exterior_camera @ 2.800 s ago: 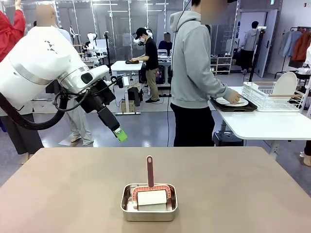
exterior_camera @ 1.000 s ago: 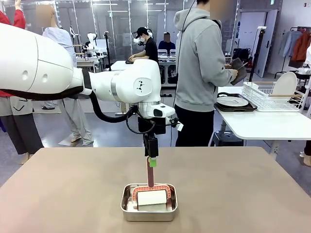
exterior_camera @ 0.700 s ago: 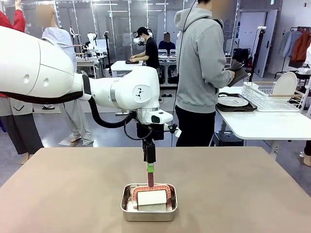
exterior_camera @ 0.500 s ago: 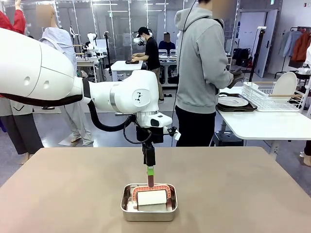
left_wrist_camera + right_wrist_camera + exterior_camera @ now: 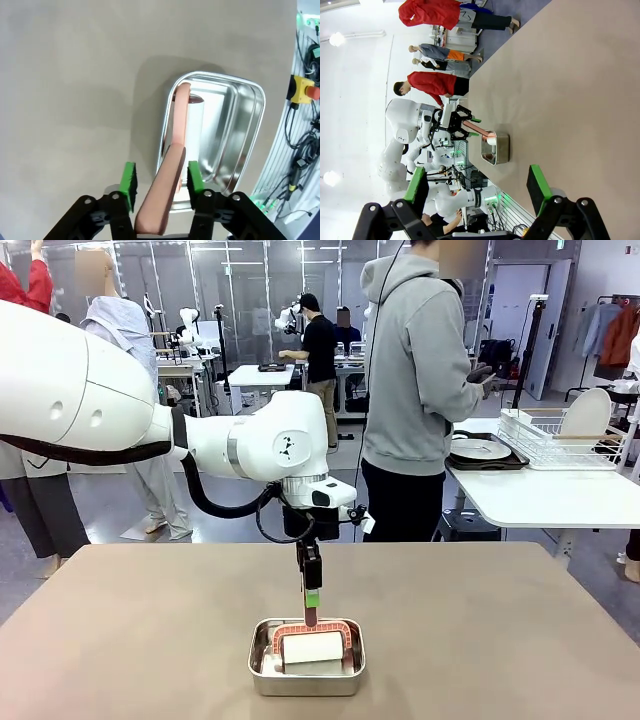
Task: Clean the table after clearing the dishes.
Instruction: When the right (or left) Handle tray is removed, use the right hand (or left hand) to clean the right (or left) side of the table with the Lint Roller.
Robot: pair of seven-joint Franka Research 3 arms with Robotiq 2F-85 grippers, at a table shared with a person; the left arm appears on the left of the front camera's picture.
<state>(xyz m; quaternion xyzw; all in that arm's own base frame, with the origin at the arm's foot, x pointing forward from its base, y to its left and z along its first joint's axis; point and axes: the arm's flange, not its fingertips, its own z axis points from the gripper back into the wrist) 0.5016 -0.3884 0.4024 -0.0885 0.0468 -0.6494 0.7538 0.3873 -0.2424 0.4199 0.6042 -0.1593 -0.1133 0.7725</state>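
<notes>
The wide taupe-brown desk [image 5: 520, 640] carries a small rectangular steel pan [image 5: 306, 670] holding a white tool with a reddish-brown handle [image 5: 167, 195]. The left claw [image 5: 161, 172] straddles that handle, half closed; whether it grips yet I cannot tell. The right claw [image 5: 477, 172] gapes wide, empty. A round white plate [image 5: 478, 449] lies on a dark tray [image 5: 500, 463] on the white side desk [image 5: 540, 502].

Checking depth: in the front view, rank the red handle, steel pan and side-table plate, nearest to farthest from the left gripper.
1. Red handle, between the fingers of the left gripper.
2. Steel pan, just below.
3. Plate, far right, on the side table.
</notes>
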